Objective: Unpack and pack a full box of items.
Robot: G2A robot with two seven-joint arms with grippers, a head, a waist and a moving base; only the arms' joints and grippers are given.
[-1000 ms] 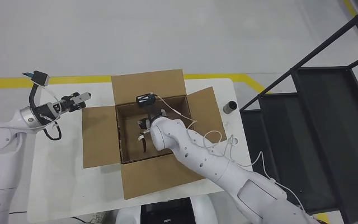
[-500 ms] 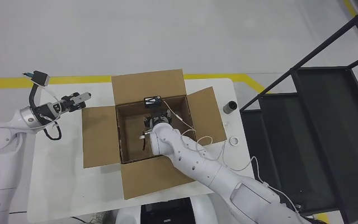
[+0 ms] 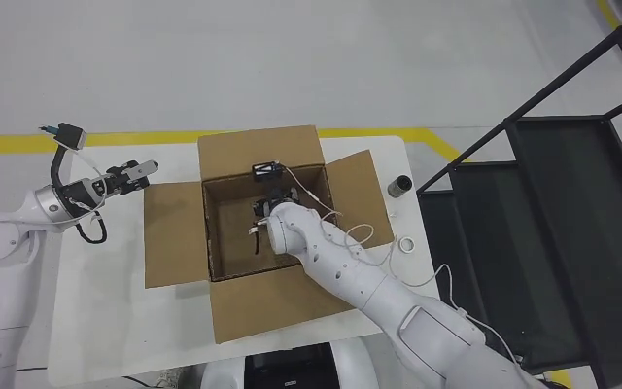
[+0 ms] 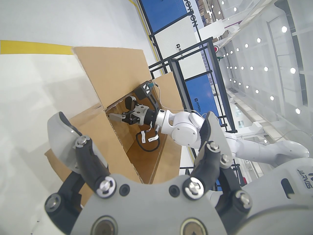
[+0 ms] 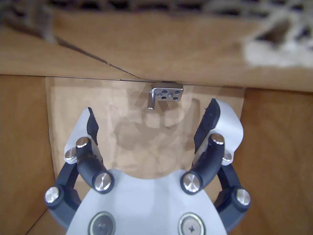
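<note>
**While the right gripper (image 3: 260, 214) sits inside the cardboard box (image 3: 175, 238), the bracket (image 5: 166, 95) lies ungripped**

Compared with a second ago, the right gripper has edged slightly toward 3 o'clock within the box, and its forearm has swung. Its fingers stand apart with nothing between them. The small metal bracket lies on the box floor against a wall, ahead of the fingertips and clear of them. The left gripper (image 3: 146, 167), at 10 o'clock of the box, is unmoved, fingers apart and empty. On the table (image 3: 117, 311), a dark cylinder (image 3: 398, 185) stands at 3 o'clock and a white ring (image 3: 405, 244) lies at 4 o'clock.
</note>
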